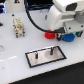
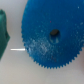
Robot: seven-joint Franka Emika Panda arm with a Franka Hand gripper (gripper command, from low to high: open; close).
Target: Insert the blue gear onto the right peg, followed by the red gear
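Note:
The blue gear [image 2: 52, 35] fills most of the wrist view, lying flat on the white table, with its toothed rim and dark centre hole showing. In the exterior view the blue gear [image 1: 68, 36] lies partly under my gripper [image 1: 63, 34], which hangs low right over it. The jaws are open. The red gear [image 1: 50, 35] lies on the table just to the exterior view's left of the gripper. The right peg [image 1: 50, 50] rises from the grey plate [image 1: 46, 59], nearer the camera than the gears.
A second peg [image 1: 39, 55] stands on the same plate, to the exterior view's left. A green finger pad of my gripper is to the right of the blue gear and also shows in the wrist view [image 2: 3, 32]. A beige block [image 1: 18, 27] stands at the far left. A black cable [image 1: 33, 22] hangs from the arm.

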